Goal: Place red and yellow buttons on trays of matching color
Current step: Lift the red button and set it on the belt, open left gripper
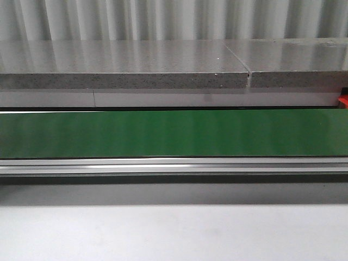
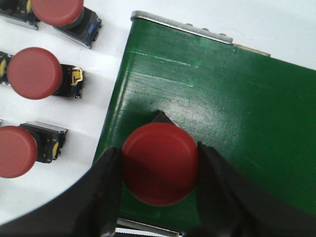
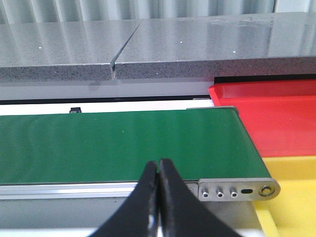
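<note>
In the front view a green conveyor belt [image 1: 174, 133] ran across the whole width, with a grey speckled stone ledge [image 1: 125, 70] behind it and a pale table [image 1: 174, 234] in front of it; neither arm showed here, and only a sliver of red tray [image 1: 343, 101] peeked in at the belt's far right end.

In the left wrist view the left gripper [image 2: 159, 170] was clamped on a red button [image 2: 160, 163], its black fingers [image 2: 106, 192] pressed against both sides of the cap, and the button sat over the belt close to the belt's end. Beside the belt, on the white surface, three more red buttons [image 2: 33, 73] lay in a row.

In the right wrist view the right gripper [image 3: 158, 197] was closed with its fingertips touching and nothing between them, hanging over the belt's near edge. Past the belt's end roller sat the red tray, with a yellow tray [image 3: 291, 197] next to it. No writing could be read anywhere
</note>
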